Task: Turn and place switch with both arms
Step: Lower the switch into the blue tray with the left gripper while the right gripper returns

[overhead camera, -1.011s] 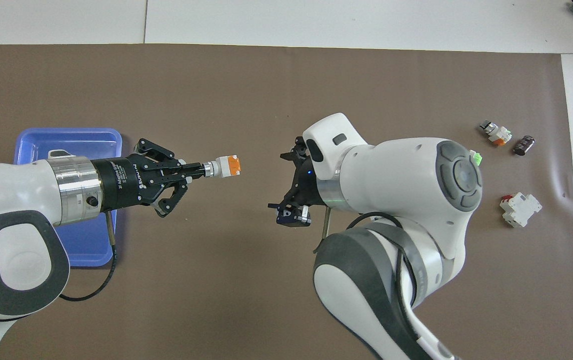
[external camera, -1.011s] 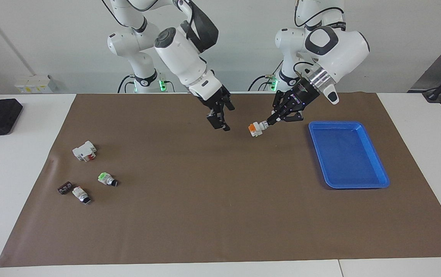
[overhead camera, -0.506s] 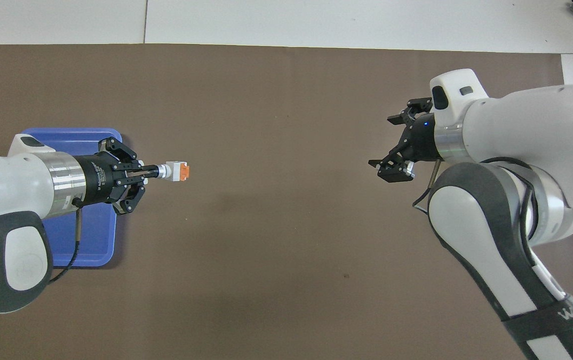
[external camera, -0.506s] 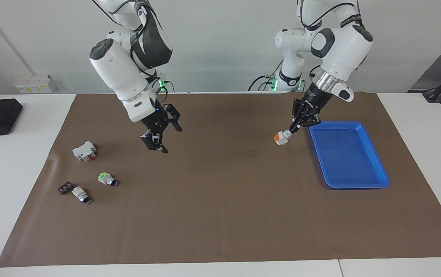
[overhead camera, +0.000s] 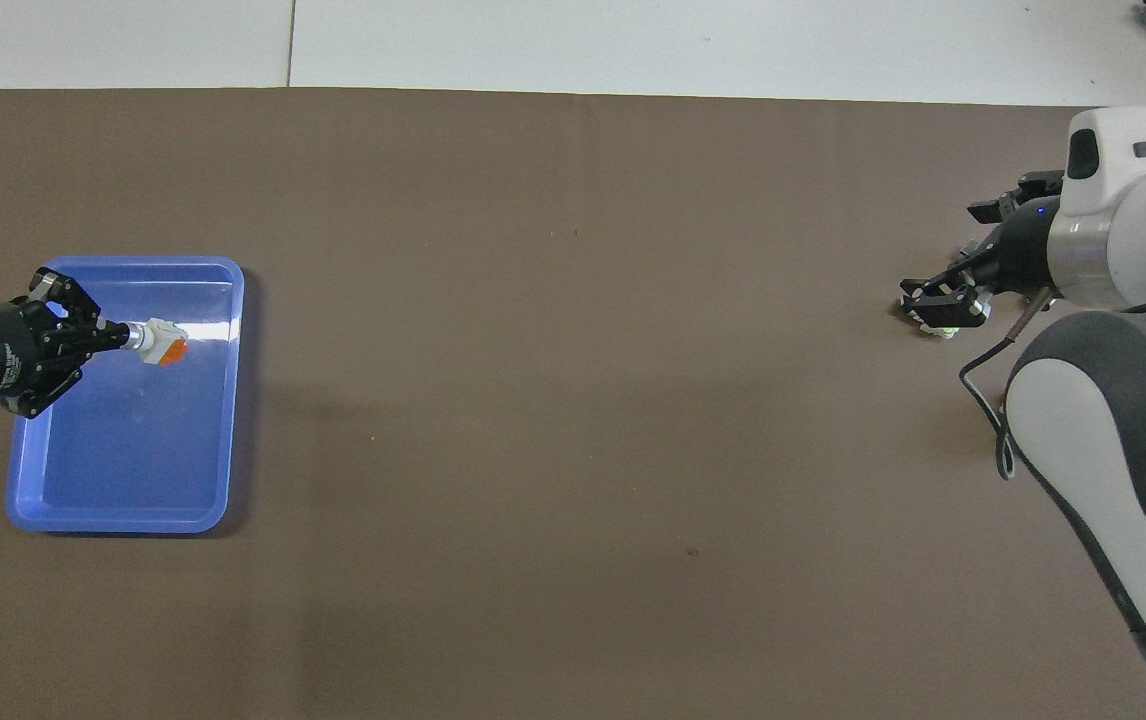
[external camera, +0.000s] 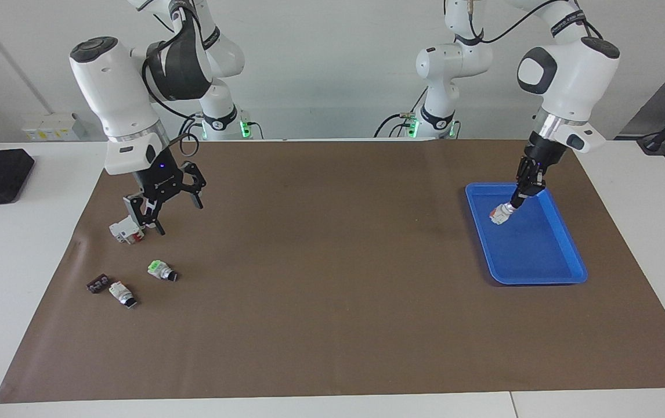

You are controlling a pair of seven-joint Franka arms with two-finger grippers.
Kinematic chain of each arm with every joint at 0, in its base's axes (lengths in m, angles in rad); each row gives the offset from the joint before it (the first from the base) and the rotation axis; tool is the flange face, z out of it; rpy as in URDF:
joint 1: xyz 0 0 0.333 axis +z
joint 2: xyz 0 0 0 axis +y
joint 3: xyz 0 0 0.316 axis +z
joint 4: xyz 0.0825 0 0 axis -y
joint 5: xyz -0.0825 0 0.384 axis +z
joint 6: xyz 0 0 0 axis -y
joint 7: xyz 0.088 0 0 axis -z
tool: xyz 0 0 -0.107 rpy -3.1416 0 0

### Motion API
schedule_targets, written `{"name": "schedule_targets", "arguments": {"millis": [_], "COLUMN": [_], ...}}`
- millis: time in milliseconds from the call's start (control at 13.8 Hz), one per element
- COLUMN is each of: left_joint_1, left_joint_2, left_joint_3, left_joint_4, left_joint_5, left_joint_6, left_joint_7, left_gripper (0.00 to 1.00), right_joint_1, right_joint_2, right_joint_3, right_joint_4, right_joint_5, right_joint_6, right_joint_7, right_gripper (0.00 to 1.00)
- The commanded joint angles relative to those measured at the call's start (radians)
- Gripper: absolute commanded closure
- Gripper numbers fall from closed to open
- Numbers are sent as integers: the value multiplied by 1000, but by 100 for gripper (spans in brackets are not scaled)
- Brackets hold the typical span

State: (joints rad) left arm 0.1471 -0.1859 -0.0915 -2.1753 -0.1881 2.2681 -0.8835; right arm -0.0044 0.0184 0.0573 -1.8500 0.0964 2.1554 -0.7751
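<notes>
Facing view: left gripper pinches the switch by its knob over the blue tray for placement; right gripper, fingers spread, hangs over the white block.

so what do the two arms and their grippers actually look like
Both arms are glossy white jointed tubes with dark grey joint caps. The left arm has a silver ring at its wrist; the right arm has a broad dark grey band. Thin black cables run along both. The left gripper and right gripper are black, two-fingered, with linkage bars.
</notes>
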Motion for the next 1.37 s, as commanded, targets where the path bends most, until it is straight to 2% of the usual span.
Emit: {"name": "schedule_targets", "arguments": {"millis": [0, 144, 289, 433, 650, 795, 939, 1011, 1156, 1300], "left_joint_1": [74, 92, 91, 94, 157, 204, 216, 233, 233, 241], "left_joint_2": [13, 25, 54, 92, 137, 155, 157, 157, 155, 157], "left_joint_3": [-8, -8, -10, -10, -10, -11, -11, -11, -11, -11], "left_joint_4": [12, 6, -21, -59, -118, -124, -129, -129, -149, -176], "left_joint_5": [22, 48, 175, 187, 187, 187, 187, 187, 187, 185], "left_joint_6": [-15, -10, 20, 106, 227, 260, 260, 261, 266, 307], "left_joint_7": [307, 449, 497, 575, 714, 759, 794, 799, 795, 795], "left_gripper": [100, 100, 100, 100, 100, 100, 100, 100, 100, 100], "right_joint_1": [-52, -78, -86, -74, 21, 29, 21, 20, 17, 1], "right_joint_2": [-5, 1, 0, -3, -12, -12, -12, -23, -64, -74], "right_joint_3": [13, 13, 9, -19, -172, -204, -202, -192, -180, -142], "right_joint_4": [26, 70, 133, 179, 260, 326, 385, 374, 286, 264], "right_joint_5": [-32, -61, -70, -92, -95, -92, -113, -119, -107, -96], "right_joint_6": [-46, -110, -195, -305, -503, -633, -718, -733, -691, -672], "right_joint_7": [135, 256, 402, 520, 612, 666, 675, 698, 808, 838], "right_gripper": [0, 0, 0, 0, 0, 0, 0, 0, 0, 0]}}
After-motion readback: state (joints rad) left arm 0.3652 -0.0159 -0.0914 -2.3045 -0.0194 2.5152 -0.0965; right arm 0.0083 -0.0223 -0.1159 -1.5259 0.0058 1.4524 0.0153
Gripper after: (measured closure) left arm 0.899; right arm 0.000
